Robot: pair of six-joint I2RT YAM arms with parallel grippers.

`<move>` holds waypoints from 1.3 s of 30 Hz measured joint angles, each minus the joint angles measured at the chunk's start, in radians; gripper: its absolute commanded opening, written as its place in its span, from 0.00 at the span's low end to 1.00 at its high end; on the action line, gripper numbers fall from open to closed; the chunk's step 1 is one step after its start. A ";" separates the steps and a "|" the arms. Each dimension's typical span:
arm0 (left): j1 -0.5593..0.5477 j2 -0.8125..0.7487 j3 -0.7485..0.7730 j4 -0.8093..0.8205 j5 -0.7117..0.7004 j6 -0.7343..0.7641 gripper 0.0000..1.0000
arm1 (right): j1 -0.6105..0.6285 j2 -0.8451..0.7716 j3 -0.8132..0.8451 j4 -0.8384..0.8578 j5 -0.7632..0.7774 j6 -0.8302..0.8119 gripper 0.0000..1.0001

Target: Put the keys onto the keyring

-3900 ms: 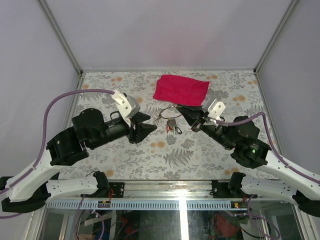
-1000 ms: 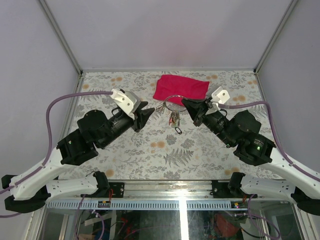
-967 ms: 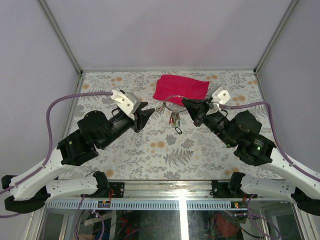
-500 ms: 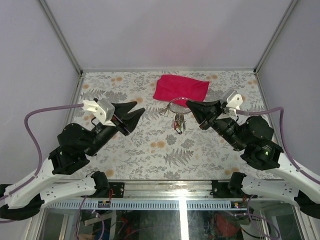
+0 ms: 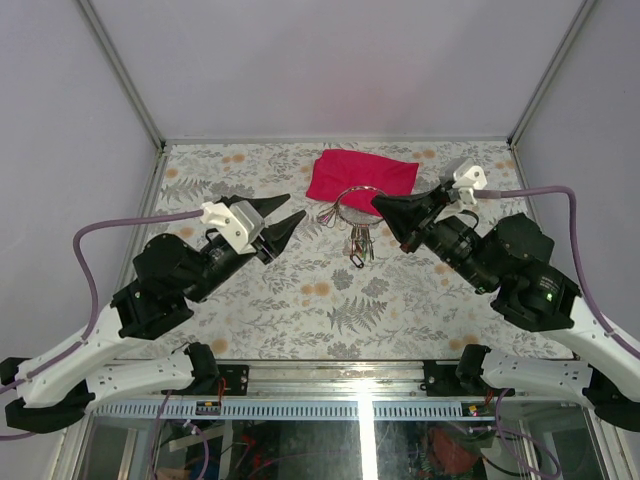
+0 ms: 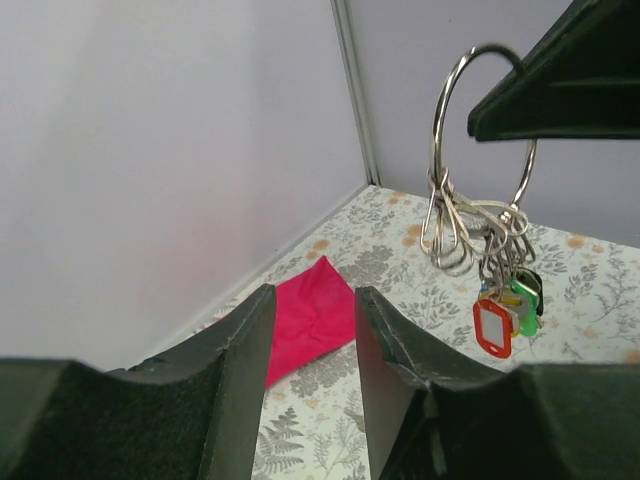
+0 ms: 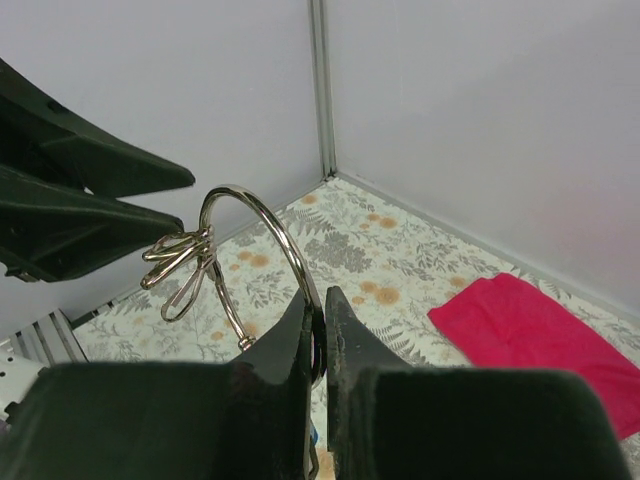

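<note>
Above the floral table (image 5: 420, 300), right gripper (image 5: 377, 204) pinches thin silver wire keyring (image 6: 436, 120), colour-tagged silver keys (image 6: 500, 318) dangling; left gripper (image 5: 296, 205), agape and empty, faces it from leftward, apart.

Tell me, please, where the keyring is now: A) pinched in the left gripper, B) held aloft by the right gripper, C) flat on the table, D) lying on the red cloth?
B: the right gripper is shut on the keyring, keys dangling below; the left gripper is open, empty.
</note>
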 measured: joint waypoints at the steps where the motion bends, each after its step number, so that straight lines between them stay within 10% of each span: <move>1: 0.000 0.001 0.004 0.000 0.001 0.011 0.39 | 0.000 0.006 0.005 -0.011 0.000 0.004 0.00; 39: -0.002 0.109 0.134 -0.085 0.131 0.033 0.40 | 0.000 0.050 0.028 -0.066 0.027 0.021 0.00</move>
